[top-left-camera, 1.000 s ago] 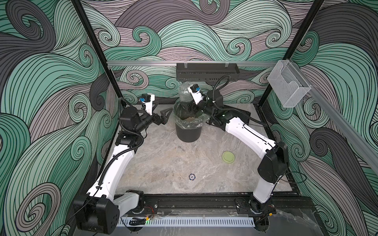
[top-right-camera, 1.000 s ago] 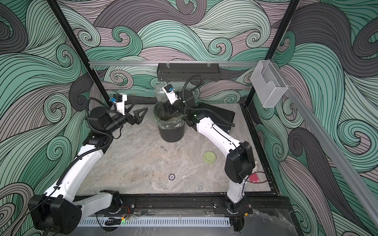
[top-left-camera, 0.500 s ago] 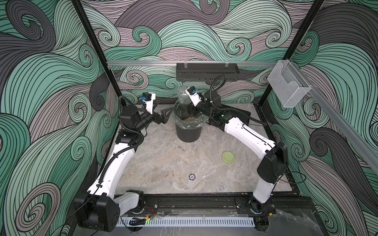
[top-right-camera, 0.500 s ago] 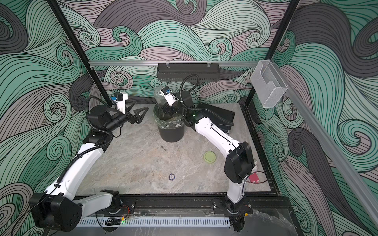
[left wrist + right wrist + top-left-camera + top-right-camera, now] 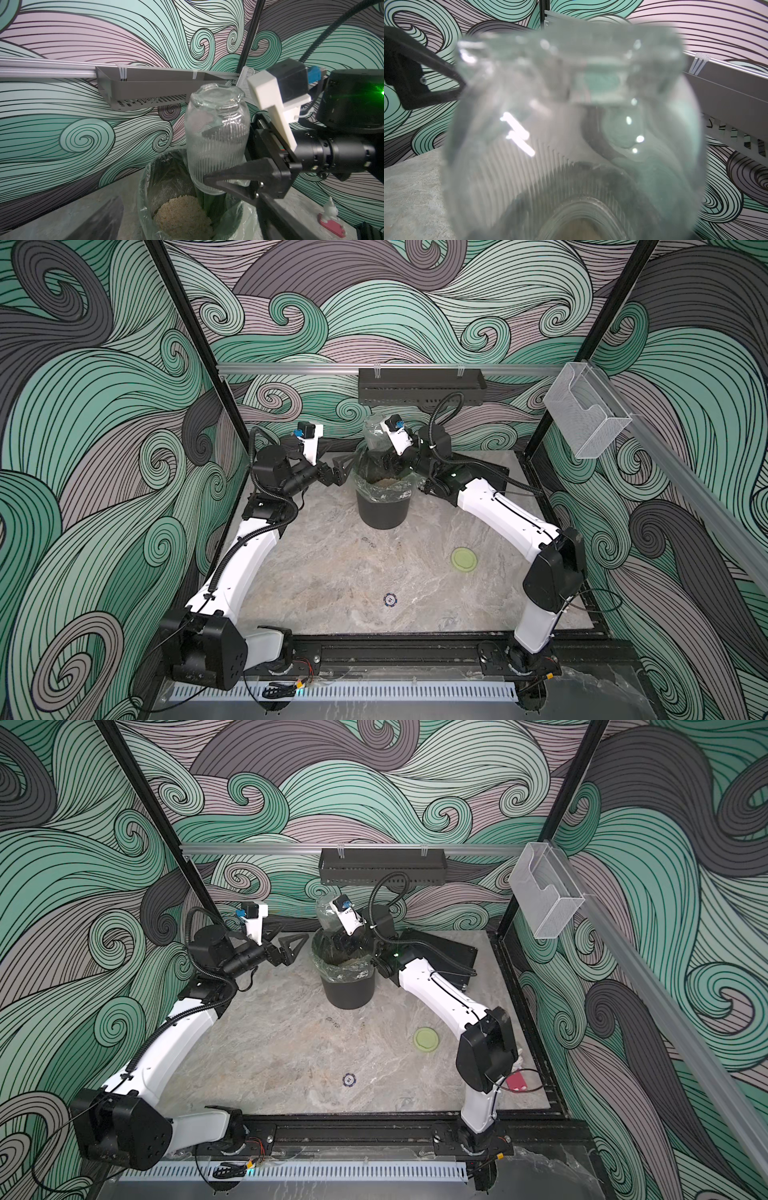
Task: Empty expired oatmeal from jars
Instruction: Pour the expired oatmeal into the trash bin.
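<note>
A clear ribbed glass jar (image 5: 375,434) (image 5: 327,914) (image 5: 216,141) (image 5: 571,124) hangs upside down, mouth over the black bin (image 5: 382,512) (image 5: 349,992). My right gripper (image 5: 383,459) (image 5: 344,940) (image 5: 203,155) is shut on the jar near its mouth. The jar looks empty. The oatmeal (image 5: 384,481) (image 5: 182,216) lies as a beige heap inside the bin's plastic liner (image 5: 143,187). My left gripper (image 5: 347,468) (image 5: 293,937) stands open just left of the bin, holding nothing. The pale green lid (image 5: 464,559) (image 5: 427,1040) lies flat on the table to the right.
A black shelf tray (image 5: 419,385) hangs on the back rail just above the jar. A flat black slab (image 5: 440,952) lies behind the right arm. A small round chip (image 5: 390,599) and a few spilled flakes (image 5: 368,541) lie on the marble table. A red object (image 5: 517,1082) sits by the right edge.
The right gripper and the inverted jar have stayed almost still over the bin. The left gripper has edged a little toward the bin, still open.
</note>
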Controlling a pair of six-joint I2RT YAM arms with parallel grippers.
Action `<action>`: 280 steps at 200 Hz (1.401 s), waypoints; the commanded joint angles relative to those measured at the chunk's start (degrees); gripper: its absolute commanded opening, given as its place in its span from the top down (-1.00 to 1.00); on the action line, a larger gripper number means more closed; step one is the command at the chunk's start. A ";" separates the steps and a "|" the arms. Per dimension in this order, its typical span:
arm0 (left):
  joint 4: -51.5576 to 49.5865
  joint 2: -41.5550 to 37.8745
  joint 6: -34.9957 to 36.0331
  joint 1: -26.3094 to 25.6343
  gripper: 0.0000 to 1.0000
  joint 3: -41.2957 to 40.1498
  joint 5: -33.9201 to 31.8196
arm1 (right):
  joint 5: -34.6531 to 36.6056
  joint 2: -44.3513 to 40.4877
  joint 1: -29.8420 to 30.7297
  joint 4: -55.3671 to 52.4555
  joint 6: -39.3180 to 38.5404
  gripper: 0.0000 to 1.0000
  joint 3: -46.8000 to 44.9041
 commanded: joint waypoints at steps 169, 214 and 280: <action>12.88 11.52 -9.01 -6.54 -0.97 8.43 3.65 | -2.68 -3.08 2.49 -1.32 -4.64 0.37 4.92; 14.39 12.77 -9.72 -7.29 -0.93 8.98 2.57 | -2.99 -3.50 3.07 -1.22 -5.16 0.37 5.04; 15.07 13.47 -10.58 -7.97 -0.39 9.53 2.96 | -3.03 -3.65 3.85 -0.69 -6.66 0.36 4.74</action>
